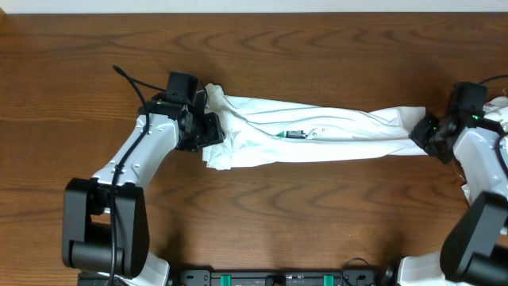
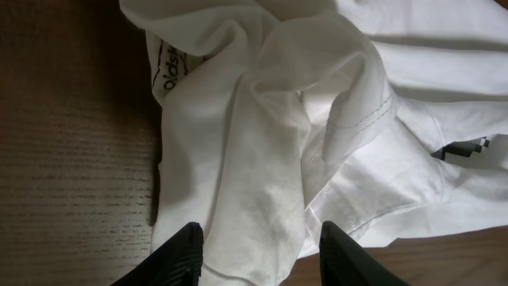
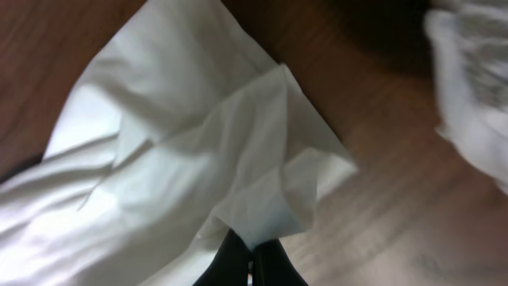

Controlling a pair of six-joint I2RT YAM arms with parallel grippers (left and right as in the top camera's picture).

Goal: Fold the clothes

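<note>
White T-shirt [image 1: 317, 135] stretched across table [image 1: 278, 222]. Left end effector [image 1: 208, 127] fingers spread w/ shirt bunch between; grip unclear. Right end effector [image 1: 418, 131] pinching shirt corner.

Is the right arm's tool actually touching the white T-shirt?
Touching. In the right wrist view, the right tool is pinched shut on a corner of the T-shirt, with no gap.

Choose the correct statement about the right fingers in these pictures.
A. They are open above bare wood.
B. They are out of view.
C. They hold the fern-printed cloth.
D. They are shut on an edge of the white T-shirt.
D: in the right wrist view the right fingers are pressed together with a fold of the white T-shirt pinched between them.
</note>
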